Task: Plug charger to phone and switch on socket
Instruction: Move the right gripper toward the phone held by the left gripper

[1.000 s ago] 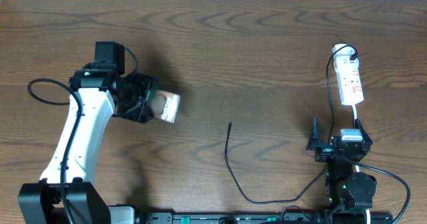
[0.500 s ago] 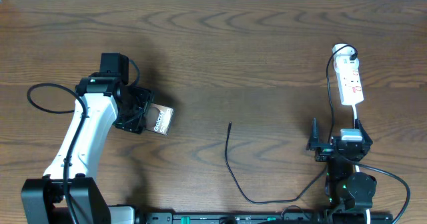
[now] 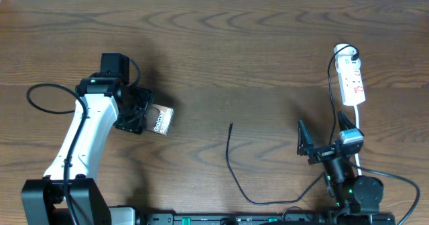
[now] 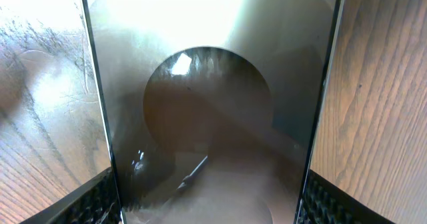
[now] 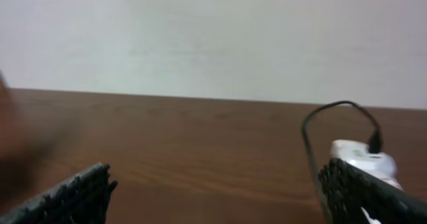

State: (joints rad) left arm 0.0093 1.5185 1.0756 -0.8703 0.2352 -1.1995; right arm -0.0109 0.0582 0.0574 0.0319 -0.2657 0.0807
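My left gripper point(image 3: 149, 118) is shut on the phone point(image 3: 163, 120), holding it above the left part of the table, white text end pointing right. In the left wrist view the glossy phone point(image 4: 213, 84) fills the space between both fingers point(image 4: 93, 201). The charger point(image 3: 228, 155), a thin black cable, lies mid-table with its plug tip point(image 3: 231, 125) pointing away from me. The white socket point(image 3: 352, 81) lies far right and also shows in the right wrist view as the socket point(image 5: 363, 159). My right gripper point(image 3: 323, 136) stands open and empty just short of it, nothing between its fingers point(image 5: 83, 191).
A black lead point(image 3: 331, 84) runs from the socket's far end down its left side towards the right arm's base. The wooden table point(image 3: 255, 57) ends at a pale wall behind. The left arm's white link point(image 3: 84, 134) crosses the front left.
The left gripper carried the phone slightly left and nearer, turning it, then stopped. The right gripper has tilted and swung leftward, its fingers still spread wide in the overhead view.
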